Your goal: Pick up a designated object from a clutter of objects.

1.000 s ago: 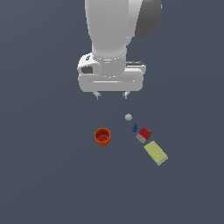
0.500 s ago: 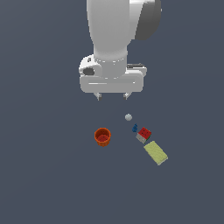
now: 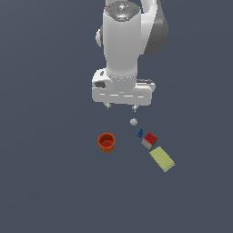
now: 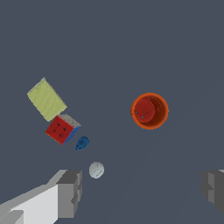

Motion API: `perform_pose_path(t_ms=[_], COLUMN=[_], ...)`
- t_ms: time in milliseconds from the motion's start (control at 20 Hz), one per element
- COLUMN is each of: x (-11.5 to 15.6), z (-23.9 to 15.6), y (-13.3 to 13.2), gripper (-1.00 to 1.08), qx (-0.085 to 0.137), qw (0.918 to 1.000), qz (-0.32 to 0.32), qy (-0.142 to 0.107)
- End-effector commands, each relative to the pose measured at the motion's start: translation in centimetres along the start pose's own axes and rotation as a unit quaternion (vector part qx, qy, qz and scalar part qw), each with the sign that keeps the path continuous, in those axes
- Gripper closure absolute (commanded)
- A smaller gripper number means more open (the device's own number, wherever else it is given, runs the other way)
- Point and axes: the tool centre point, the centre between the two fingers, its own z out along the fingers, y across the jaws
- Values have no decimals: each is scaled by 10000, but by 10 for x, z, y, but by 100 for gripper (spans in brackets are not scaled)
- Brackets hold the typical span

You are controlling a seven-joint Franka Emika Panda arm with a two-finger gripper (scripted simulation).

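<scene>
the tool (image 3: 121, 107) hangs with jaws wide apart above the small pale ball (image 3: 133, 122), holding nothing.

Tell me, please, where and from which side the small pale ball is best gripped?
Grip the small pale ball across its middle, coming straight down from above. It is round, so any pair of opposite sides would probably serve, and it lies apart from the blue piece and the red cube. The claw is open above and would likely need to centre over it first.
</scene>
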Motion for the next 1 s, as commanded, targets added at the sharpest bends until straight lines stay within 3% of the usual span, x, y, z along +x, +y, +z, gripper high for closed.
perform_pose_path(t_ms=[0,450,950], x=[-4,-26,-64], z=[15,78,142], y=[-6,-30,-51], gripper=[-92,-92,-92], qx=[-13,-62,-99], qw=[9998,9949,9815], qz=[186,1007,1912], qy=[2,26,64])
